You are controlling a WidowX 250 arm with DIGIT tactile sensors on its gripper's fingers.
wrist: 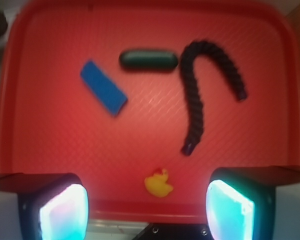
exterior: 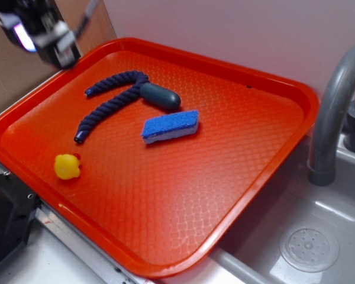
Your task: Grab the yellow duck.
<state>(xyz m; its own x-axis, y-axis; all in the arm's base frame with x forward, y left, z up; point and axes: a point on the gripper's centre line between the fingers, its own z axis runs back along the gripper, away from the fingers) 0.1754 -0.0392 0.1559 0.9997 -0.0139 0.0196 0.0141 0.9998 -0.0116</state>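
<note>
The yellow duck (exterior: 67,166) is a tiny rounded toy lying near the front left rim of the orange tray (exterior: 183,195). In the wrist view the yellow duck (wrist: 159,184) sits far below, between the two glowing pads (wrist: 65,212). My gripper (exterior: 44,29) hangs high above the tray's left side, roughly over the duck. In the wrist view the gripper (wrist: 147,212) is open, with nothing between its fingers.
On the tray lie a blue sponge (exterior: 170,126), a dark blue rope (exterior: 106,103) and a dark green oblong object (exterior: 161,96). A grey faucet (exterior: 334,112) and sink basin (exterior: 307,245) are to the right. A brown board stands at the back left.
</note>
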